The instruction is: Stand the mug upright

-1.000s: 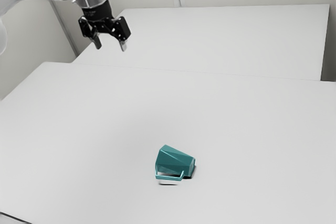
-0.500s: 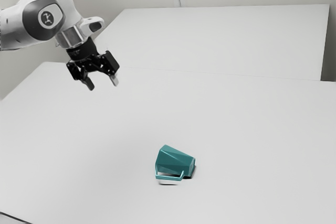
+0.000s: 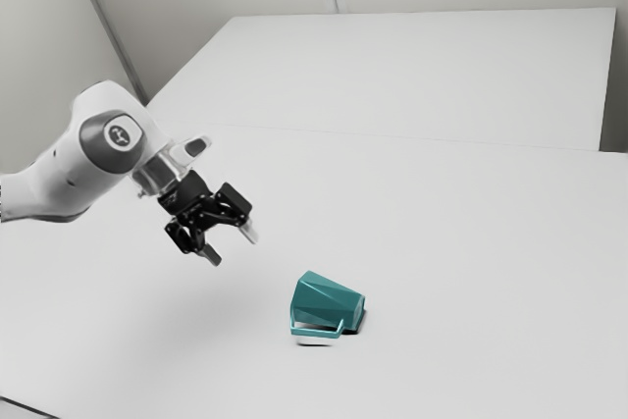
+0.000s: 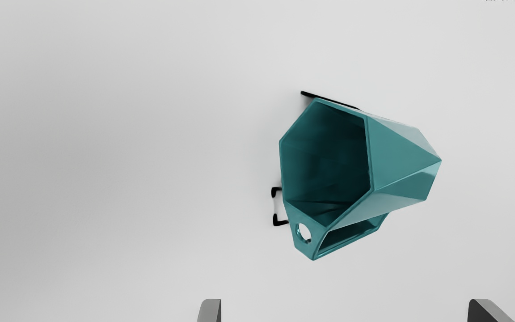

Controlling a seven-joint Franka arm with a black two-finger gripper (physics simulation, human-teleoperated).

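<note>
The teal mug (image 3: pixel 329 303) is lying on its side on the pale tabletop (image 3: pixel 471 272), well in from the edge that is showing at the exterior view's lower left corner. Its mouth is facing the exterior view's left, toward the arm (image 3: pixel 78 169), and its narrower base is pointing to the exterior view's right. The handle (image 3: pixel 316 333) is jutting out from the side nearer the exterior camera, and thin dark shadows (image 4: pixel 329 99) are showing beside the mug.

The gripper (image 3: pixel 234 247) is standing open, its two fingers spread wide with nothing held between them. It is hovering above the tabletop on the exterior view's left of the mug, near it but apart, and is tilting so that its fingertips are pointing down and toward the mug.

In the wrist view, the mug is lying beyond the gap between the fingers, touching neither one. Its dark, hollow inside is opening toward the camera, its faceted body is tapering away, and its handle is sitting on the side nearer the fingertips.
</note>
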